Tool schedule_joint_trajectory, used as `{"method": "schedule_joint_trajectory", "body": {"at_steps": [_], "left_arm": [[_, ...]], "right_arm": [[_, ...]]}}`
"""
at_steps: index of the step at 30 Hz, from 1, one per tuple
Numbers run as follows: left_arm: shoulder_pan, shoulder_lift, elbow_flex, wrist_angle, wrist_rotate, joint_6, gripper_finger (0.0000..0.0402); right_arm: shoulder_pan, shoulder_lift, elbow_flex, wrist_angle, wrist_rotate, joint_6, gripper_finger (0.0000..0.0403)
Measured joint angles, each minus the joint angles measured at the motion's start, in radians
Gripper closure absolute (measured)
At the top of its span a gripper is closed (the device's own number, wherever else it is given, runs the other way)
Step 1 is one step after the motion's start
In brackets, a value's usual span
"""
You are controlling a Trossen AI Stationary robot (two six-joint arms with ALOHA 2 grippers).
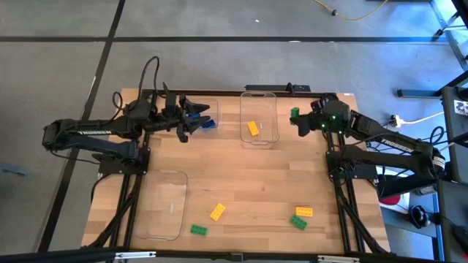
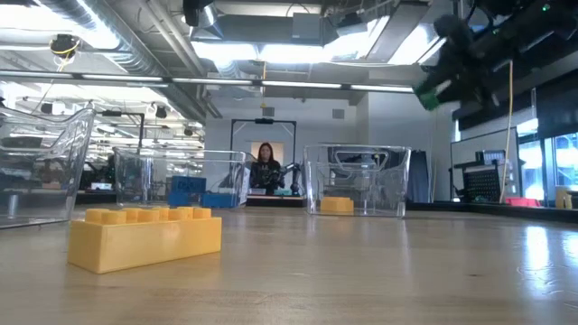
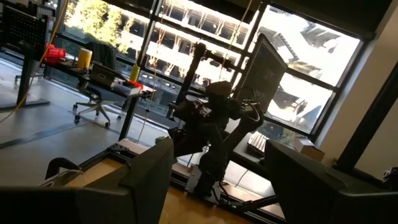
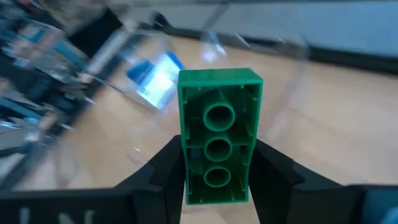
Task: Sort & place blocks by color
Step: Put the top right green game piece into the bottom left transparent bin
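Observation:
My right gripper (image 1: pixel 298 121) hangs above the table's far right part, right of the middle clear tray (image 1: pixel 272 139), and is shut on a green block (image 4: pixel 219 134), which also shows high up in the low view (image 2: pixel 433 91). My left gripper (image 1: pixel 196 117) is open over the far left tray (image 1: pixel 213 107), which holds blue blocks (image 1: pixel 208 124). A yellow block (image 1: pixel 252 128) lies in the middle tray. Near the table's near edge lie a yellow block (image 1: pixel 217 212), a green block (image 1: pixel 198 229), another yellow block (image 1: pixel 304 212) and another green block (image 1: pixel 297 222). My right gripper pinches the green block between its two fingers (image 4: pixel 163 169), one on each long side wall (image 4: pixel 183 155). The block's hollow underside faces the wrist camera. The block is lifted clear of the table.
An empty clear tray (image 1: pixel 164 204) sits at the near left. In the low view the near yellow block (image 2: pixel 144 236) stands large in front. A person (image 2: pixel 266 167) is far behind the table. Bare wood lies open in the table's middle.

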Motion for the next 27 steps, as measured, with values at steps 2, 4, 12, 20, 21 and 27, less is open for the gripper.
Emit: {"method": "schedule_joint_trajectory", "body": {"at_steps": [2,4,12,20,21,27], "left_arm": [[0.004,0.000,0.000,0.000,0.000,0.000,0.0156],[0.009,0.000,0.000,0.000,0.001,0.000,0.0156],[0.017,0.000,0.000,0.000,0.003,-0.001,0.0156],[0.017,0.000,0.000,0.000,0.018,-0.001,0.0156],[0.017,0.000,0.000,0.000,0.018,-0.001,0.0156],[0.017,0.000,0.000,0.000,0.015,-0.001,0.0156]], "right_arm": [[0.023,0.007,0.001,0.067,-0.002,-0.003,0.0267],[0.043,0.016,0.001,0.121,-0.002,-0.010,0.0267],[0.131,0.063,0.001,0.275,0.010,-0.032,0.0267],[0.182,0.114,0.001,0.397,0.013,-0.051,0.0267],[0.186,0.124,0.001,0.422,0.013,-0.053,0.0267],[0.206,0.188,0.001,0.539,0.013,-0.065,0.0267]]}}
